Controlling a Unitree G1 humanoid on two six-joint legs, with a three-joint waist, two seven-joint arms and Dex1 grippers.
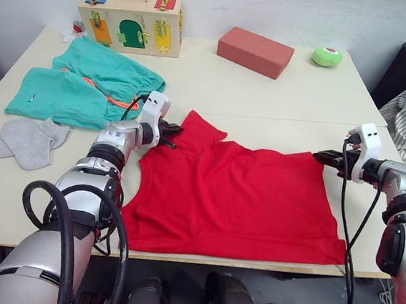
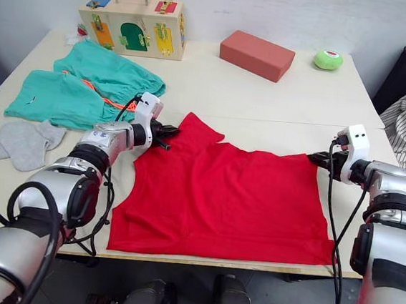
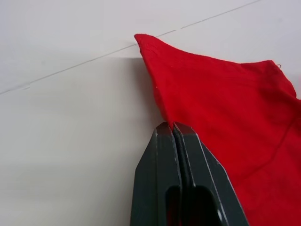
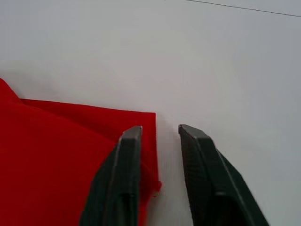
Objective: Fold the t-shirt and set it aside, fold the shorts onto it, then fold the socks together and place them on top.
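Two grippers meet the shirt (image 1: 238,198), which we see spread flat on the counter (image 1: 287,95) near its front edge. Left gripper (image 3: 173,126): fingers pressed together, pinching the shirt's left edge just below an upturned corner. Right gripper (image 4: 160,129): fingers spread, straddling the shirt's far right corner, one finger over the cloth, the other over bare counter; we cannot tell whether either touches. Shorts (image 1: 87,87) lie at the far left, with the socks (image 1: 28,141) just in front of them, both apart from the shirt. We also note a latch box (image 1: 133,22), brick (image 1: 255,51) and green ball (image 1: 327,56) along the back.
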